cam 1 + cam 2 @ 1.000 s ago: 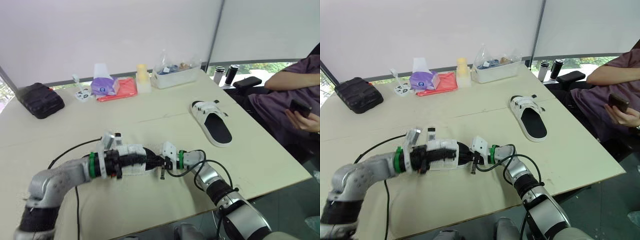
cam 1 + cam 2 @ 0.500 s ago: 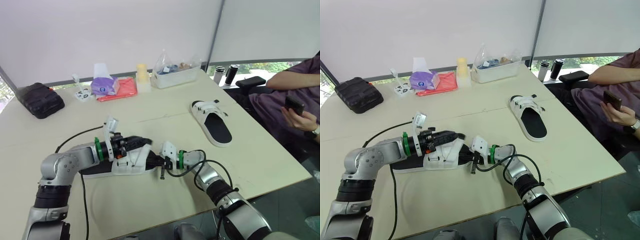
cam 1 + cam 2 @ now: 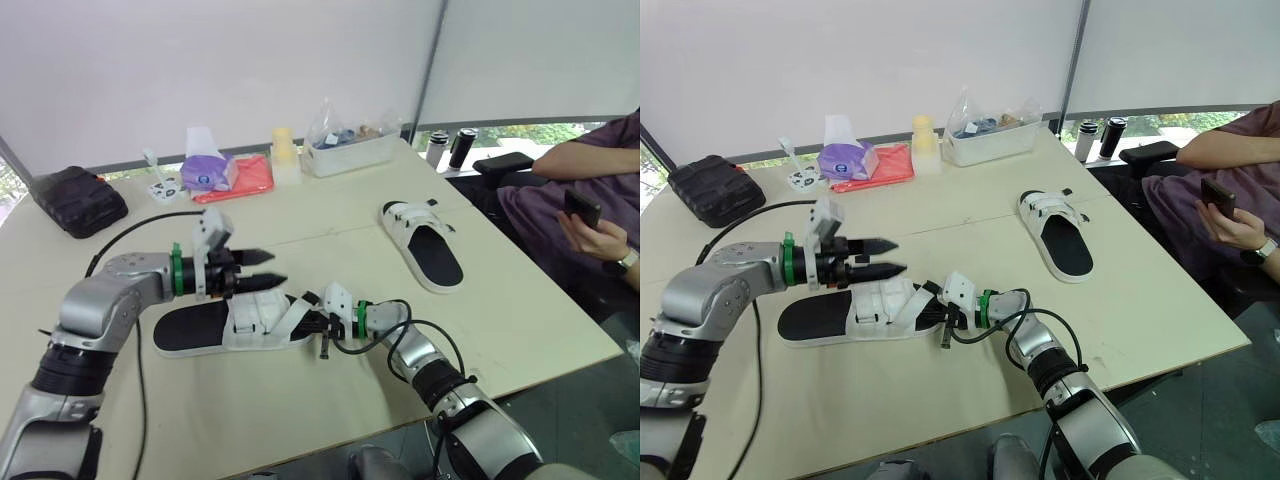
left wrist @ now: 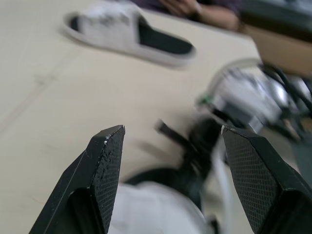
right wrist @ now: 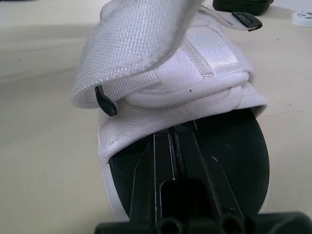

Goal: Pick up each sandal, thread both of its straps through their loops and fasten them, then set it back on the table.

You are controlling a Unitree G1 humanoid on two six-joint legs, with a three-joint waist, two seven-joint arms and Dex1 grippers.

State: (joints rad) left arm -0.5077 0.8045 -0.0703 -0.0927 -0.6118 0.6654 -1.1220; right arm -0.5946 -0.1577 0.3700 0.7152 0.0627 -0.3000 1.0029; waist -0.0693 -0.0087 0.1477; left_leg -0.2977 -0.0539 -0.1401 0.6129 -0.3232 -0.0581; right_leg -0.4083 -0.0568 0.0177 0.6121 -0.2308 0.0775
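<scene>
The near sandal (image 3: 215, 328), white-strapped with a black footbed, lies flat on the table (image 3: 330, 215). My left gripper (image 3: 276, 268) hovers open just above its straps (image 3: 262, 315), touching nothing; its wrist view shows a wide gap between the fingers (image 4: 105, 170). My right gripper (image 3: 312, 322) is shut at the sandal's toe end. In the right wrist view, its closed fingers (image 5: 178, 156) rest on the footbed under a loose, curled white strap (image 5: 161, 58). A second sandal (image 3: 425, 243) lies farther off to the right, straps toward the back.
Along the table's back stand a black case (image 3: 78, 198), a purple tissue pack (image 3: 208, 172), a red pouch (image 3: 250, 178), a yellow bottle (image 3: 286, 155) and a white tub (image 3: 355, 150). A seated person (image 3: 585, 190) holding a phone is at the right edge.
My left gripper has opened, let go of the near sandal and risen back toward the left. The sandal now lies flat on the table. The right gripper has stayed at the toe.
</scene>
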